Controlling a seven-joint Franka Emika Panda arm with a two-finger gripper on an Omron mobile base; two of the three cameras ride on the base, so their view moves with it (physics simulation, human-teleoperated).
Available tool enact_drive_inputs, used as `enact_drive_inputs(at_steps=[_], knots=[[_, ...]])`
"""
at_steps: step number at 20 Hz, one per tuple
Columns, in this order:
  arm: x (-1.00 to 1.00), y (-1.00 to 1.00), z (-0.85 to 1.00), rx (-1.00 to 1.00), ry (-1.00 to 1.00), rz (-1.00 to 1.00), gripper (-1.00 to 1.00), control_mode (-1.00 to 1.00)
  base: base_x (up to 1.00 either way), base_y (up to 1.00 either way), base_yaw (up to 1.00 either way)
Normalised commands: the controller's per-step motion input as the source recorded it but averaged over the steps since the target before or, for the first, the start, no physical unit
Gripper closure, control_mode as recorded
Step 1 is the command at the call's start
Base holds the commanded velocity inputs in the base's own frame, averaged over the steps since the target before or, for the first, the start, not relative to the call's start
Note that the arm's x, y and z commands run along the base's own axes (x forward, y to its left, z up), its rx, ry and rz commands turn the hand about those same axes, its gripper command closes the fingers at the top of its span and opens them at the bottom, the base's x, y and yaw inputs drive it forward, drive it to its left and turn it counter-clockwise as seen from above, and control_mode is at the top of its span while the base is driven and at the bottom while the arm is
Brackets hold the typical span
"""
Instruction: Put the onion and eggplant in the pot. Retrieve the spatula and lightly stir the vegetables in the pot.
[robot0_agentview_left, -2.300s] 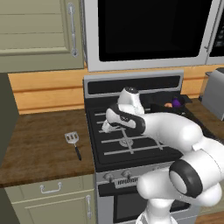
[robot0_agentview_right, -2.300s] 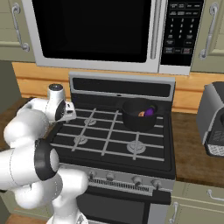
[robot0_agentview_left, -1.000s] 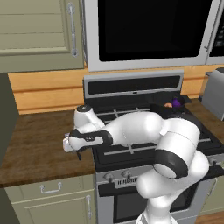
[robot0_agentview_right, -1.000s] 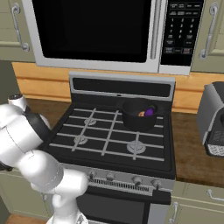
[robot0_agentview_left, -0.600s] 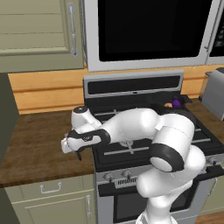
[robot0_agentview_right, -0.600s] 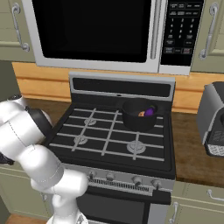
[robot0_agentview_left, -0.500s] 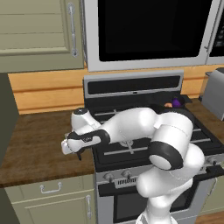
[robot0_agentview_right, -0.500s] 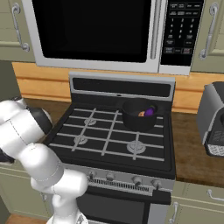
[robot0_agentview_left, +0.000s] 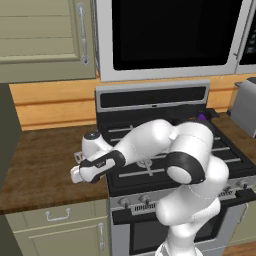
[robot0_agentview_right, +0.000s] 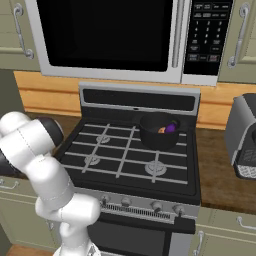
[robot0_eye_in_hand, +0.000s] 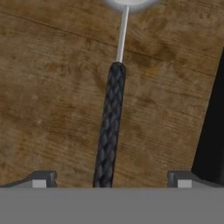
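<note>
Gripper (robot0_eye_in_hand: 109, 179) low over the spatula (robot0_eye_in_hand: 110, 131) on the wooden counter (robot0_eye_in_hand: 52, 87).
Fingers wide apart, black handle lying between them, nothing clamped.

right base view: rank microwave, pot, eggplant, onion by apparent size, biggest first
1. microwave, by far the largest in frame.
2. pot, much smaller, on the stove's back right burner.
3. eggplant and onion: both tiny slivers above the pot rim, mostly hidden by its wall; too little shows to rank them against each other.
</note>
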Motion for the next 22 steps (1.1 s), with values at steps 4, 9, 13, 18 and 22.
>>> enact_drive_inputs(at_steps=[4, 9, 13, 18, 22], knots=[[0.08, 0.12, -0.04, 0.0, 0.02, 0.0, -1.0, -1.0, 0.0, 0.0, 0.0], [0.01, 0.03, -0.07, 0.0, 0.02, 0.0, -1.0, -1.0, 0.0, 0.0, 0.0], [0.0, 0.01, -0.08, 0.0, 0.03, 0.0, 1.0, -1.0, 0.0, 0.0, 0.0], [0.0, 0.0, 0.0, 0.0, 0.01, 0.0, 1.0, -1.0, 0.0, 0.0, 0.0], [0.0, 0.0, 0.0, 0.0, 0.0, 0.0, 1.0, -1.0, 0.0, 0.0, 0.0]])
